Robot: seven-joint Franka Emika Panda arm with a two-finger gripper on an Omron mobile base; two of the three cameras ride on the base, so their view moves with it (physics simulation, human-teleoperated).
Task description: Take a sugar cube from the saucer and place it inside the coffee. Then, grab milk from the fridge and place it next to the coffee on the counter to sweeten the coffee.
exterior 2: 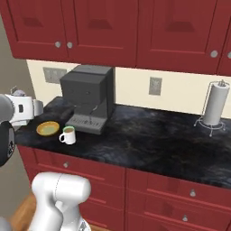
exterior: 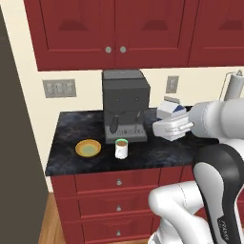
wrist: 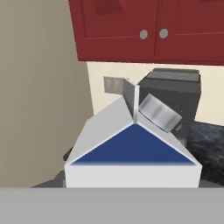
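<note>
The two-finger gripper [exterior: 164, 125], its jaws holding the small white blue-banded milk carton [exterior: 170, 109], should lower it upright beside the white green-rimmed coffee cup [exterior: 121, 148].

The milk [exterior: 170, 109] shows just its gabled top and a strip of blue in the left base view; its lower body is hidden behind the white hand. In the hand view the carton's base is cut off at the bottom, and the fingers cannot be seen around it, so how they sit on it cannot be told. In the right base view the hand is cut by the left edge, with the carton hidden. The saucer [exterior: 88, 148] is too small to tell whether a sugar cube lies on it. The fridge [exterior: 14, 143] is a dark slab cut by the left edge. The tabletop [exterior 2: 149, 140] runs off the right edge.
</note>
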